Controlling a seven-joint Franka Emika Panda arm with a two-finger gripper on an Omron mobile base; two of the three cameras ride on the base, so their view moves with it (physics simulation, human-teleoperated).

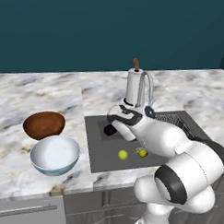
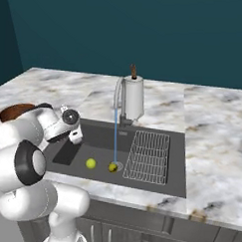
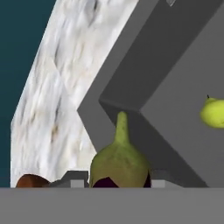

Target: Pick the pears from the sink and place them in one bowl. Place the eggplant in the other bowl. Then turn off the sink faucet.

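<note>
1. Eggplant [image 3: 119, 168] sits right between the fingertips, green stem end pointing away, fingers clamped on its dark body.
2. Gripper [image 1: 114, 127] holds it over the sink [image 1: 98, 152], at the left end.
3. Pears [image 1: 123, 154] lie farther off on the basin floor.
4. No readable writing anywhere.

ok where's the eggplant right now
In the left base view the eggplant is at the sink's back left, under the claw; the hand view shows its green stem end between the fingertips.

A kitchen: marble counter [image 1: 41, 90], recessed sink [image 2: 150, 181] with running faucet [image 2: 118, 95].
</note>
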